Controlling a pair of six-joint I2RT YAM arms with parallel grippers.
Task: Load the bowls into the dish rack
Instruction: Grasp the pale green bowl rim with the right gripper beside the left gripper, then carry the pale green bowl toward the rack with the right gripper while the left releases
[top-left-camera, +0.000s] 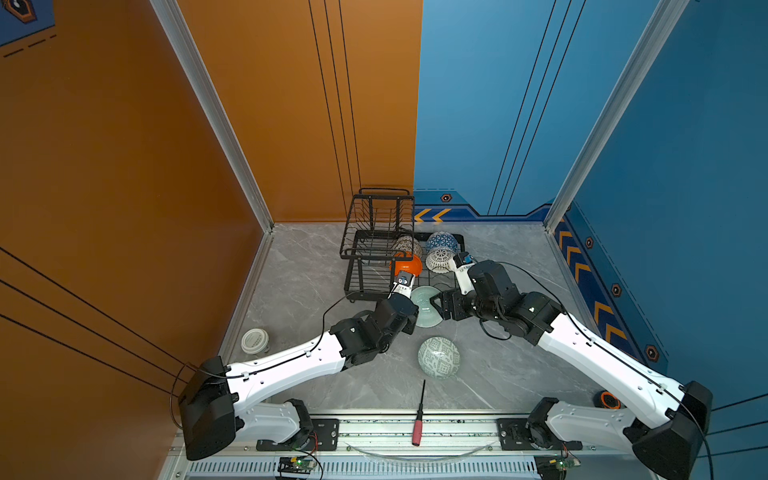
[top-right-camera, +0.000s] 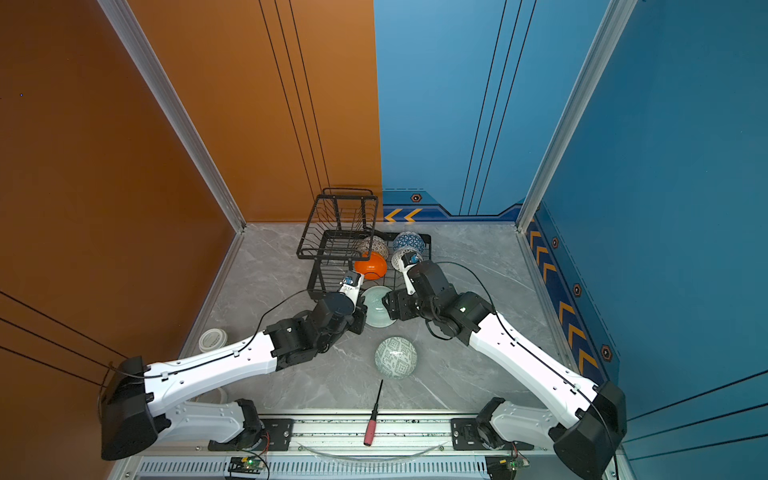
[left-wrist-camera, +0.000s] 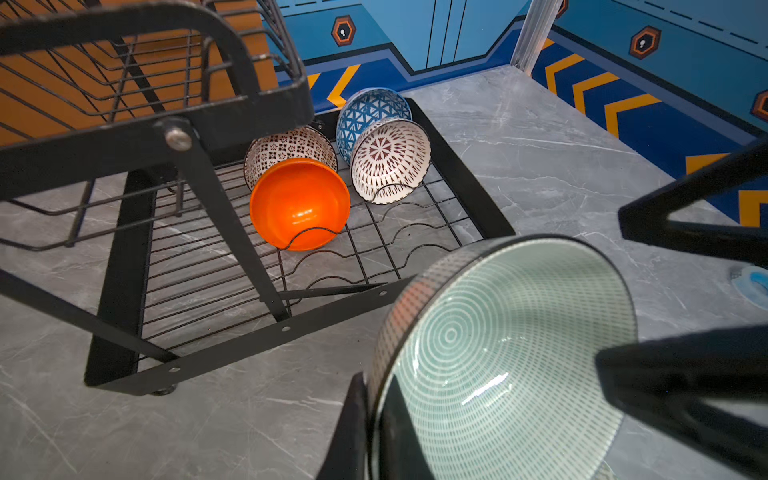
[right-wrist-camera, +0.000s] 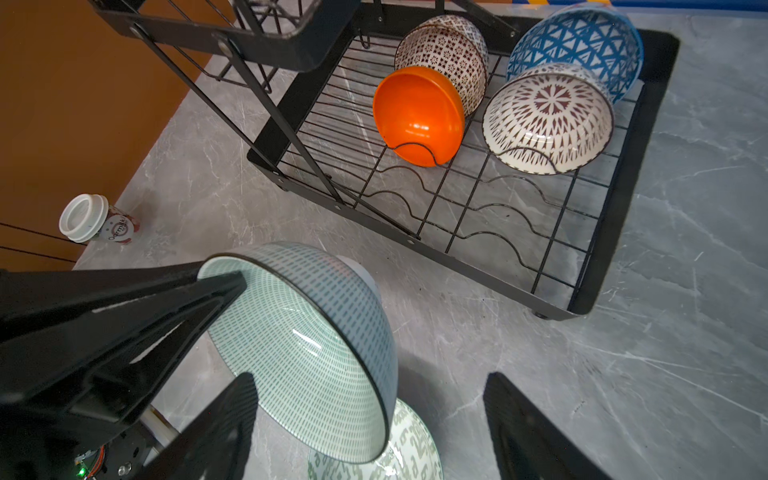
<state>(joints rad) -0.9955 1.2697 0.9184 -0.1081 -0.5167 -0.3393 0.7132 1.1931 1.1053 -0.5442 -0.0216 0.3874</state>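
The left gripper (right-wrist-camera: 226, 274) has its jaws clenched on the rim of the pale mint bowl (left-wrist-camera: 498, 353), one finger inside and one outside. The bowl is glazed, with fine concentric rings within and short dashes on its outer wall. It hangs tilted on edge just in front of the dish rack (left-wrist-camera: 457, 166), outside it. The right gripper (top-left-camera: 439, 306) is beside the same bowl, jaws spread wide and grasping nothing. The rack is black wire in a flat metal frame. Four bowls stand on edge in the wavy slots of its low tray: a glossy plain orange bowl (left-wrist-camera: 299, 203) before a cream dotted bowl (left-wrist-camera: 291, 145), and a white lattice bowl (left-wrist-camera: 390, 160) before a blue triangle bowl (left-wrist-camera: 370, 110). A grey-green patterned bowl (top-left-camera: 438, 357) sits upright on the grey marbled desk (top-left-camera: 519, 374). In the right wrist view the mint bowl hides most of it and the frame edge cuts it off. In both top views the upper basket (top-left-camera: 378, 216) hides part of the dotted bowl.
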